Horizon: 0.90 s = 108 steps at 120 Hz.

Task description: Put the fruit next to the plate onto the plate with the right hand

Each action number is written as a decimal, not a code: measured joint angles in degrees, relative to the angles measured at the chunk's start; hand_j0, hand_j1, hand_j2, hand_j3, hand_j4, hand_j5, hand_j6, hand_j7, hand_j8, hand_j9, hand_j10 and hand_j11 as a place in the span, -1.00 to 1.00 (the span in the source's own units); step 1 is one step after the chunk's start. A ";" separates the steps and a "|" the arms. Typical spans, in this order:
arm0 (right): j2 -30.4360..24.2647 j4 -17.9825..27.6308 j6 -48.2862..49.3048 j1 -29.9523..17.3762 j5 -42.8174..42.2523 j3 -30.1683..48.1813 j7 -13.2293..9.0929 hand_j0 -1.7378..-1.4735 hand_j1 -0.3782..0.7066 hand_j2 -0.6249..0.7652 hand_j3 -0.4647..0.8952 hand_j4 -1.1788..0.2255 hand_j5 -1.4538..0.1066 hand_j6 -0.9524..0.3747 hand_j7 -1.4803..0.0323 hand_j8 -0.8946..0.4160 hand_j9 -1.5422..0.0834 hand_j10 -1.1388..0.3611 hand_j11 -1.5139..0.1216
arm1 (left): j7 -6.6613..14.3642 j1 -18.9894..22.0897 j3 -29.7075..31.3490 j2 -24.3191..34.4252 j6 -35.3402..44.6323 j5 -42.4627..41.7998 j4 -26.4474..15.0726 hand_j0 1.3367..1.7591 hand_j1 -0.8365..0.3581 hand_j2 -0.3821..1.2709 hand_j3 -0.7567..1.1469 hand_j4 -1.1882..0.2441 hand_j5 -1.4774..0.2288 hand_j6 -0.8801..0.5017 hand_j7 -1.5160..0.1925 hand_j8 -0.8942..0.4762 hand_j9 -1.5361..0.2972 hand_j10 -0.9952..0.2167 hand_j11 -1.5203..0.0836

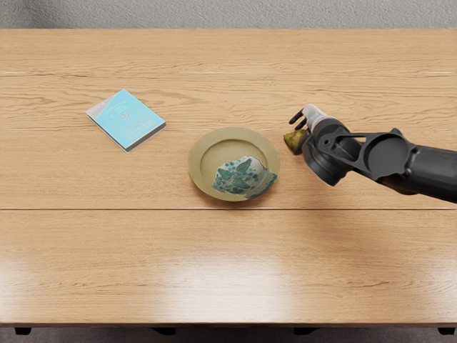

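grasp the small, probably firm fruit (292, 141), at the plate's (233, 133) three o'clock, around its middle. you cannot tell whether the right hand (314, 132) clamps it.

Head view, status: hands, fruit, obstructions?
Right hand at fruit, grip unclear; left unseen. Fruit beside plate, at right rim. Patterned object lies in plate.

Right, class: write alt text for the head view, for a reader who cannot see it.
A robot's right hand, reaching in from the right, is at a small yellow-green fruit lying right of an olive plate on a wooden table. The plate holds a teal-patterned object; a blue book lies further left.
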 joint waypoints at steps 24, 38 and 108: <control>0.43 -0.65 0.00 -0.23 -0.04 0.00 0.10 -0.38 0.13 -0.15 -0.32 -0.06 0.00 -0.20 0.07 -0.25 0.07 -0.17 0.03 | 0.00 0.00 0.00 0.00 0.01 0.00 0.00 0.52 0.94 -0.53 -0.21 0.63 0.70 0.24 0.74 0.27 0.65 0.61 0.86; 0.45 -0.72 0.06 -0.34 -0.21 0.03 0.12 -0.35 0.17 -0.10 -0.32 -0.13 -0.13 -0.15 -0.05 -0.18 -0.06 -0.15 -0.11 | 0.00 0.00 0.00 0.00 0.00 0.00 0.00 0.52 0.94 -0.53 -0.21 0.63 0.70 0.24 0.74 0.27 0.65 0.61 0.86; 0.23 -0.81 -0.12 -1.45 -0.61 0.35 0.43 -0.25 0.17 0.07 -0.32 -0.40 -0.34 -0.06 -0.32 -0.14 -0.31 -0.28 -0.36 | -0.01 0.00 -0.01 0.00 0.00 0.00 0.00 0.52 0.94 -0.53 -0.21 0.63 0.70 0.24 0.74 0.27 0.65 0.61 0.86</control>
